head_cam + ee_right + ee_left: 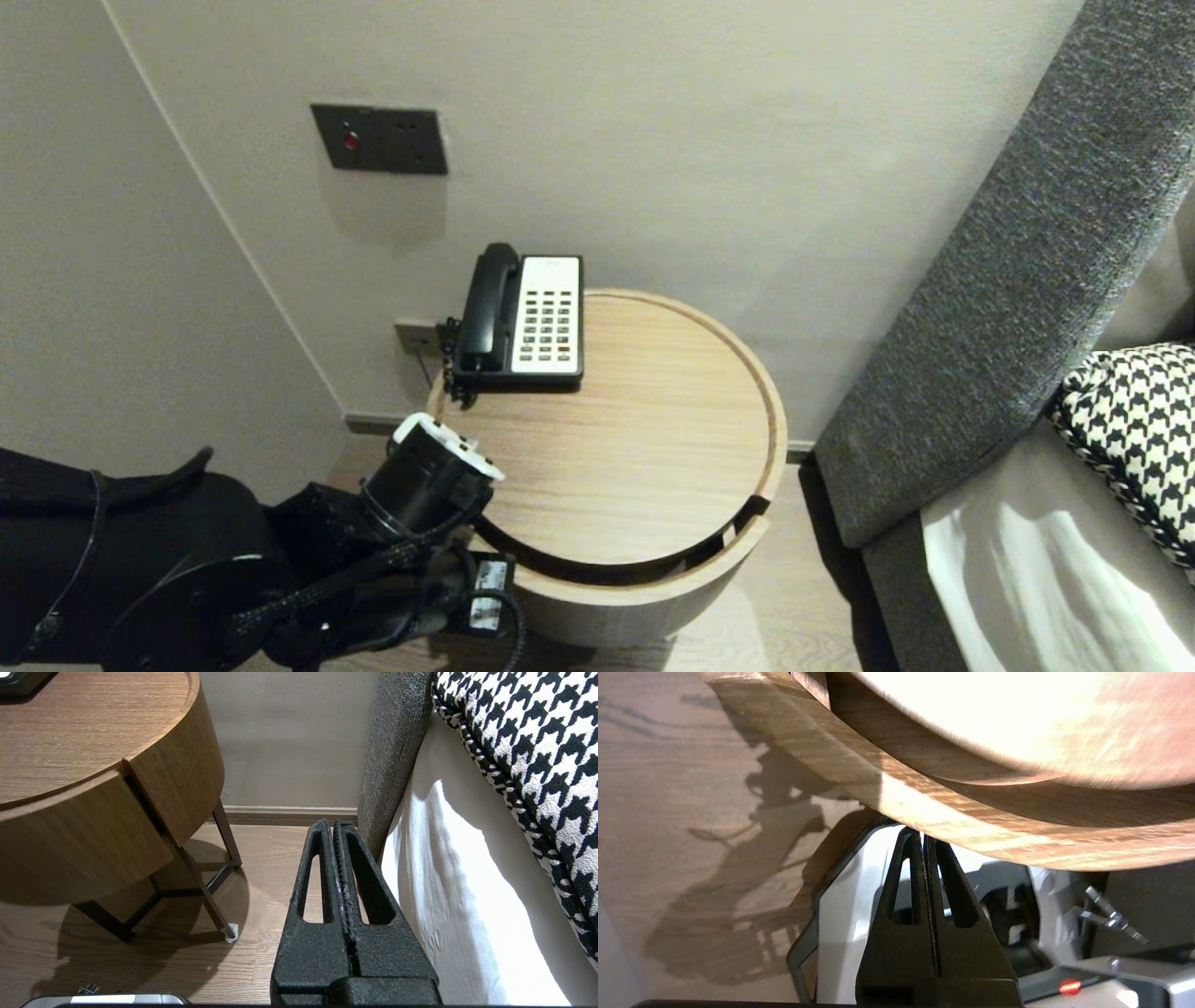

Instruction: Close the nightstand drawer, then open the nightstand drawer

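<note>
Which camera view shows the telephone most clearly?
The head view: the telephone sits whole on the round table, handset and keypad visible. The right wrist view catches only a dark corner of it; the left wrist view shows none of it.

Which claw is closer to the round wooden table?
Left. The left claw, shut, sits close under the round wooden table's curved front edge; the right claw, also shut, hangs apart from it, beside the bed.
</note>
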